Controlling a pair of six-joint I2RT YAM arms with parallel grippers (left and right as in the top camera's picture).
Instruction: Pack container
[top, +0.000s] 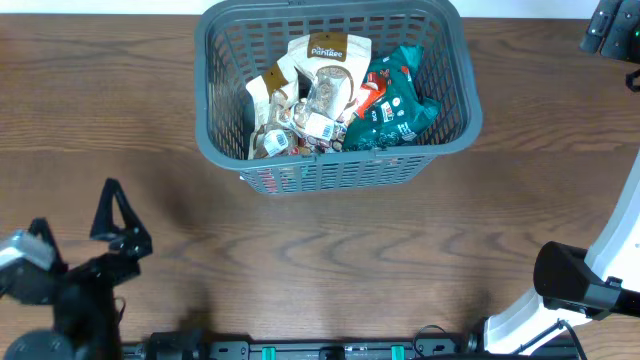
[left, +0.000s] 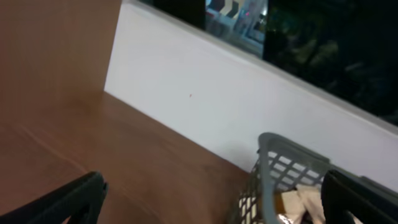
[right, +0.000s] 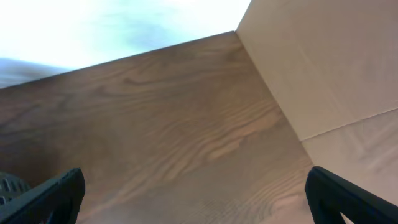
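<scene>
Container (packets inside) well fwd of L jaws & R jaws, both released, empty

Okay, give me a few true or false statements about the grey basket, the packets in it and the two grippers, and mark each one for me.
1. The dark grey slotted plastic basket holds several packets. True.
2. The teal plastic packet lies on the brown wooden table. False: it lies inside the basket, beside the white and tan packets.
3. The left gripper and the right gripper both stand open and hold nothing. True.
4. The left gripper reaches inside the basket. False: it is over bare table, apart from the basket.
5. The basket lies tipped on its side. False: it stands upright, with its opening facing up.
</scene>
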